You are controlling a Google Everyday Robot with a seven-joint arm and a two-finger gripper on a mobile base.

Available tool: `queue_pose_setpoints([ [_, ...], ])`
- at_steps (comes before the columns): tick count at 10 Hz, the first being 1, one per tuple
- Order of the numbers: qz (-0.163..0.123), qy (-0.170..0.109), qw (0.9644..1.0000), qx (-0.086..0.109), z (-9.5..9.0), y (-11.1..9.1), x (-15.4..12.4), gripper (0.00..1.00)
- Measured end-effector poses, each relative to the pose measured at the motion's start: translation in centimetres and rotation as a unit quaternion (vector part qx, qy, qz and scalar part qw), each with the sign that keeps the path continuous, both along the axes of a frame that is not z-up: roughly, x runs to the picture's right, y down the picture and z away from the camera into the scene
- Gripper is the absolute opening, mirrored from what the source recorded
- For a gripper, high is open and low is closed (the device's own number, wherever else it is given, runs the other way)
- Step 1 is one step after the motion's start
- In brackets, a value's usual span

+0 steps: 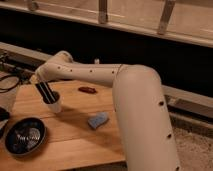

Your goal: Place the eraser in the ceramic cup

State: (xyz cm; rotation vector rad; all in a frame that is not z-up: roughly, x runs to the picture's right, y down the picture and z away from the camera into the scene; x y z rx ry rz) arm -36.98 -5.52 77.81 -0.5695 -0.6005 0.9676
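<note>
The white ceramic cup (54, 105) stands on the wooden table (75, 130) at the left. The black eraser (45, 92) with pale stripes leans tilted, its lower end inside the cup and its upper end up and to the left. My gripper (38, 81) is at the end of the white arm, right at the eraser's upper end, above and left of the cup. The contact between gripper and eraser is hidden.
A light blue sponge-like pad (98, 120) lies right of the cup. A small reddish-brown item (88, 89) lies farther back. A wide black round dish (25, 136) sits at the front left. Cables (10, 80) lie at the far left. My arm spans the table's right side.
</note>
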Motion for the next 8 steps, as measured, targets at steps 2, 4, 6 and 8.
queue_pose_setpoints([
  [2,0.000,-0.001,1.0000,0.001,0.02,0.03,-0.08,0.41],
  [4,0.001,0.000,1.0000,0.001,0.19,0.23,0.06,0.45],
  [6,0.000,-0.001,1.0000,0.000,0.15,0.68,-0.20,0.62],
  [8,0.000,-0.002,1.0000,0.001,0.04,0.61,-0.23,0.64],
])
